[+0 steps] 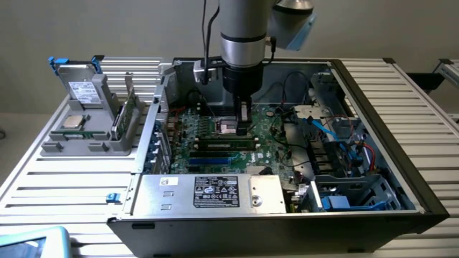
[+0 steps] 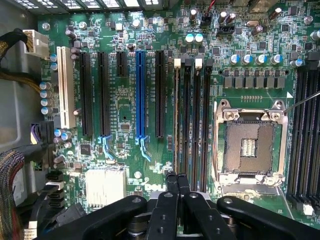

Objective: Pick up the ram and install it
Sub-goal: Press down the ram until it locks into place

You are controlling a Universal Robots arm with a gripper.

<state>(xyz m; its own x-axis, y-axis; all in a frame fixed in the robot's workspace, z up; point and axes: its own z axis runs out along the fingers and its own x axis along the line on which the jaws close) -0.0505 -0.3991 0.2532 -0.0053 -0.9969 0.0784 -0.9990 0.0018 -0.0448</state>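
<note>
- gripper (image 1: 244,128): fingers clenched together, grasping nothing, low over the motherboard (image 1: 271,135) inside the open computer case (image 1: 380,113).
- ram (image 1: 226,143): standing on edge in a black slot between the processor socket (image 2: 248,147) and the blue slot (image 2: 140,95), directly under the fingertips (image 2: 172,186); contact cannot be told.
- grey stand (image 1: 86,145): on the table at the exterior view's left, apart from the case.
</note>
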